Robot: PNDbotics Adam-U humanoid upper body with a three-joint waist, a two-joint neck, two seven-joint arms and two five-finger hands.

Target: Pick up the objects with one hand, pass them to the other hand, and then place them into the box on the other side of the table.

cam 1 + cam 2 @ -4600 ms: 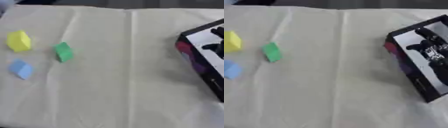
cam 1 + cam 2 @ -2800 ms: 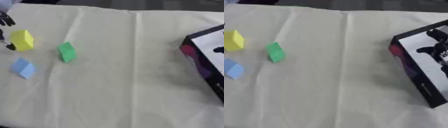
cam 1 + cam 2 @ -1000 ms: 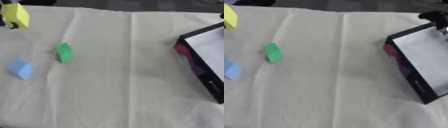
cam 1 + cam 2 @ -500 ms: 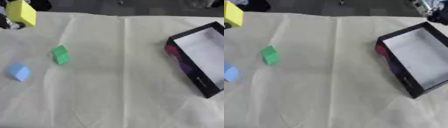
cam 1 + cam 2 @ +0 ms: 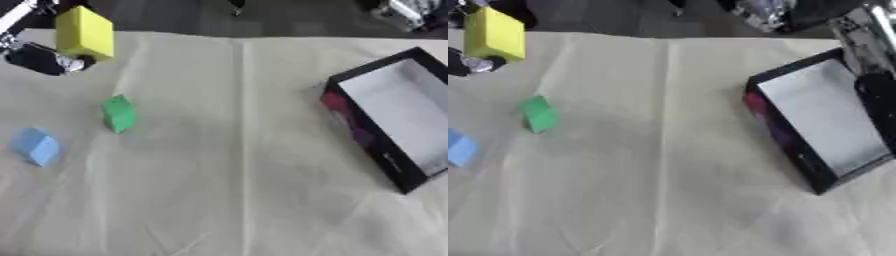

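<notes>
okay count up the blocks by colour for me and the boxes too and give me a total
Yellow block: 1
Green block: 1
Blue block: 1
Black box: 1
Total: 4

Yellow block [image 5: 84, 34]: a plain rectangular block, raised off the desk [image 5: 236, 190] at my far left, held by my left hand [image 5: 39, 57], whose dark fingers show beside and beneath it; tilted, one corner down.

Green block [image 5: 118, 113]: small, standing on the desk cloth, leaning slightly; nearer me than my left hand, a little to its right.

Blue block [image 5: 35, 146]: small, pale, lying on the cloth, nearer me again, just left of the green block and apart from it.

Box [image 5: 395, 116]: black-walled, open at the top, pale inside, with a reddish patch on its left outer wall; set askew on the desk, well apart from my left hand, far to its right.
</notes>
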